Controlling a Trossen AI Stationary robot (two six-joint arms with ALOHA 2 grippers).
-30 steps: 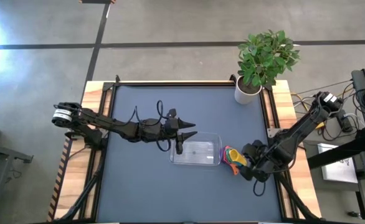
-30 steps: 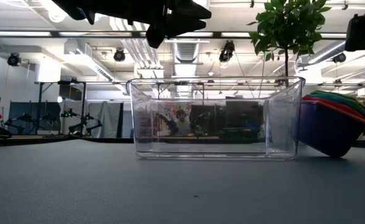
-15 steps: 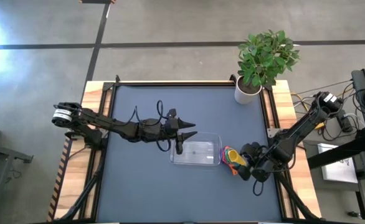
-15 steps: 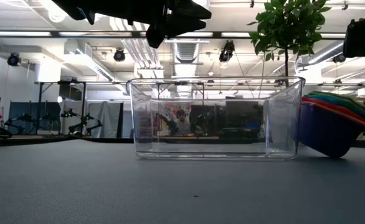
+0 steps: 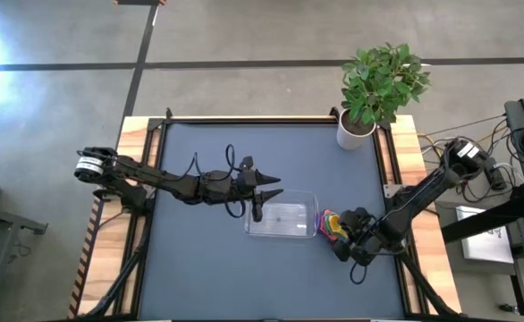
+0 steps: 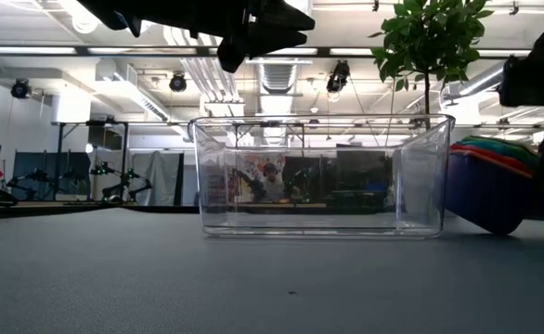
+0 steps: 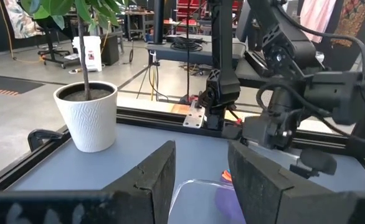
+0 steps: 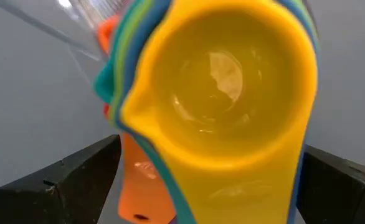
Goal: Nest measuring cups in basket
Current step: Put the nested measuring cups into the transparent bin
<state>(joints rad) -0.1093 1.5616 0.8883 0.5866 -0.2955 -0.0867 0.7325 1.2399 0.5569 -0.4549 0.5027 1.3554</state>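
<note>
Dark blue-grey tabletop (image 5: 199, 259) carries everything, ringed by a wooden frame. On it, the right pincer (image 5: 344, 240) sits with its fingers spread wide, one on each side of the stack of measuring cups (image 5: 332, 225), whose handles fan back toward it; the wrist view shows the yellow cup (image 8: 223, 99) topmost, filling the gap between the fingers. The stack lies at about 10 o'clock from this pincer, just outside the basket (image 5: 283, 217) and close against its right end wall. The basket's long axis runs 9 to 3 o'clock, so the cups must go up over that wall and toward 9. The left pincer (image 5: 264, 199), fingers apart, hangs above the basket's far left end, farther from the cups. A potted plant (image 5: 378, 85) stands well clear at 12 o'clock.
</note>
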